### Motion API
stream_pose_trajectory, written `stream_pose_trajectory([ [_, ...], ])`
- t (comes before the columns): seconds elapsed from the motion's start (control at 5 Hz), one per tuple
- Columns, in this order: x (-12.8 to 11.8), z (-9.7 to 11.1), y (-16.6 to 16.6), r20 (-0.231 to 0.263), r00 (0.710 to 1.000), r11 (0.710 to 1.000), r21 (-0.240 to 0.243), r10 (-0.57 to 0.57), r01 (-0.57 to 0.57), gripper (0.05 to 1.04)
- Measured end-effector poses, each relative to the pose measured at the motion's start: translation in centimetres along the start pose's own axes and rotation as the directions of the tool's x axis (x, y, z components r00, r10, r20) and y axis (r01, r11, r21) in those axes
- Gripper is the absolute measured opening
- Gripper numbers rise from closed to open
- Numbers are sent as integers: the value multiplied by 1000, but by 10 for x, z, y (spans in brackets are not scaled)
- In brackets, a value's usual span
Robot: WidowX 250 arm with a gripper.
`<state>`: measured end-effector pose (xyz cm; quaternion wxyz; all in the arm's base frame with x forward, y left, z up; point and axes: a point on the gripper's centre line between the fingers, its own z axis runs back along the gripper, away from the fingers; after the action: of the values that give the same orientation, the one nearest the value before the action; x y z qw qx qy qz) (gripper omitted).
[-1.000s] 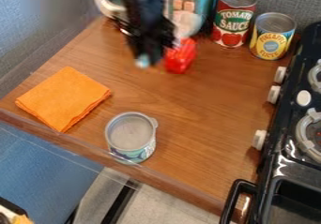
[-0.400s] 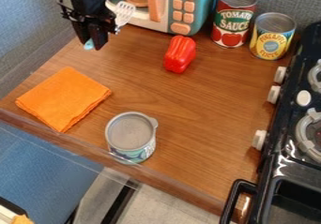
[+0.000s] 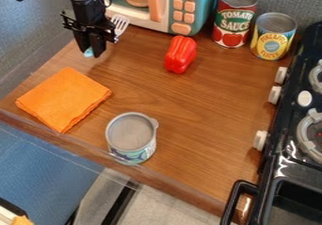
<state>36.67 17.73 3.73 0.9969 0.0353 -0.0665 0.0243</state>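
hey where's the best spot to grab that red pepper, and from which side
Best bet is the middle of the red pepper, coming straight down from above and pinching across its two long sides, since it looks longer than it is wide. The gripper holds a utensil, so it would need freeing first.

Positions as seen in view. Utensil [image 3: 120,23] between my fingers [image 3: 100,44], over the counter's [image 3: 182,104] far left part. Toy microwave [image 3: 183,7] behind, to the right. Right of it, can A [image 3: 233,17]; can B [image 3: 273,36] just beside. Pepper [image 3: 181,54] before the microwave. Cloth [image 3: 63,98] left; can C [image 3: 131,137] right of it, near the front edge. Stove [image 3: 286,148] far right.
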Motion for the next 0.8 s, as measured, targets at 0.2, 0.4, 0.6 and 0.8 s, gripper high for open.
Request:
stream_pose_trajectory([
  [0.2, 2, 1, 1, -3, 1000, 1000, -1, -6, 6, 695],
  [0.4, 0, 2, -3, -18, 1000, 999, -29, -21, 20, 973],
  [0.6, -2, 8, 2, -22, 1000, 999, -52, -12, 11, 1005],
  [0.8, -2, 36, 8, 20, 1000, 999, -51, -6, 7, 1001],
])
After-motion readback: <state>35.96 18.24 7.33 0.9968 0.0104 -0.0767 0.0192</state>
